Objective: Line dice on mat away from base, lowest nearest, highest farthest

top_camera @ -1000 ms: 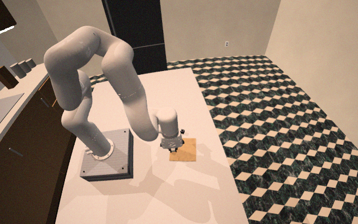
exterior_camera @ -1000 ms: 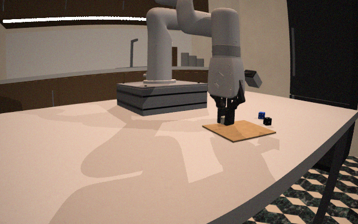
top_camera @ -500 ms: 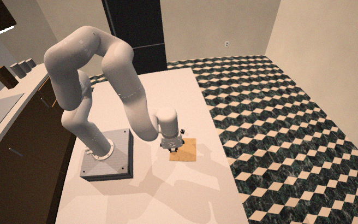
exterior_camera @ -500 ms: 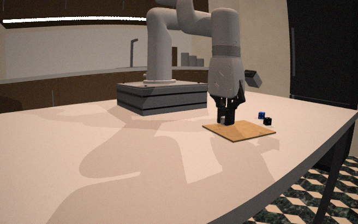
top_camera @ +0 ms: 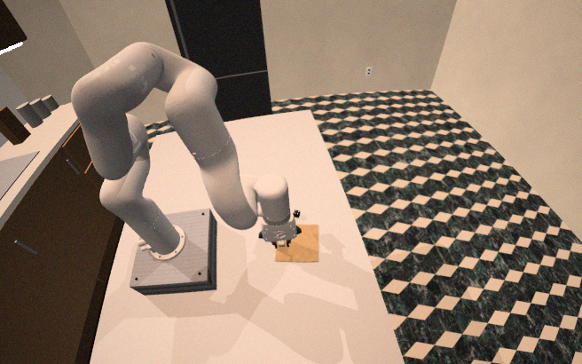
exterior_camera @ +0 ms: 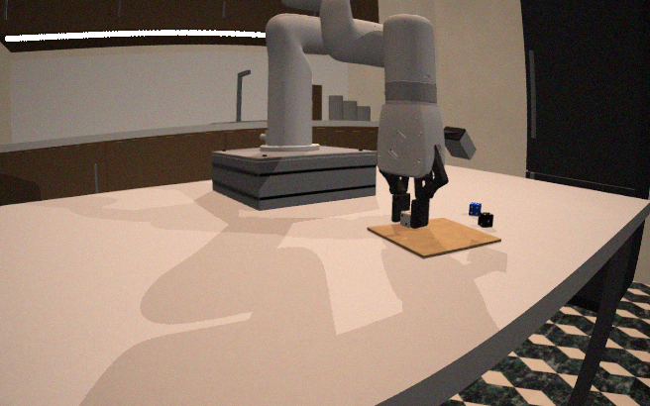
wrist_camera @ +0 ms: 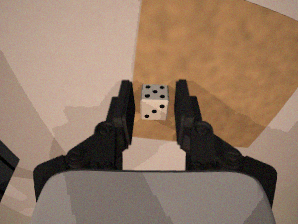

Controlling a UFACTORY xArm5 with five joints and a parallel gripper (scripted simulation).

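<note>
1. The white die (top_camera: pixel 281 243) (exterior_camera: pixel 406 219) (wrist_camera: pixel 154 102) is seen on the mat (top_camera: pixel 306 249) (exterior_camera: pixel 446 240) (wrist_camera: pixel 215 65), untouched between the parted fingers of the open gripper (top_camera: pixel 282 244) (exterior_camera: pixel 407 218) (wrist_camera: pixel 154 94).
2. The blue die (exterior_camera: pixel 475 209) and black die (top_camera: pixel 296 213) (exterior_camera: pixel 486 220) are seen off the mat.

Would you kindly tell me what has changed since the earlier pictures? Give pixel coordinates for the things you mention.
The hand (top_camera: pixel 281 244) (exterior_camera: pixel 408 223) (wrist_camera: pixel 154 94) has let go of the white die (top_camera: pixel 281 242) (exterior_camera: pixel 406 219) (wrist_camera: pixel 154 102): its fingers have spread, leaving a gap on either side. The black die (top_camera: pixel 296 213) (exterior_camera: pixel 486 220), blue die (exterior_camera: pixel 475 208) and mat (top_camera: pixel 306 249) (exterior_camera: pixel 446 238) (wrist_camera: pixel 215 60) stayed put.
</note>
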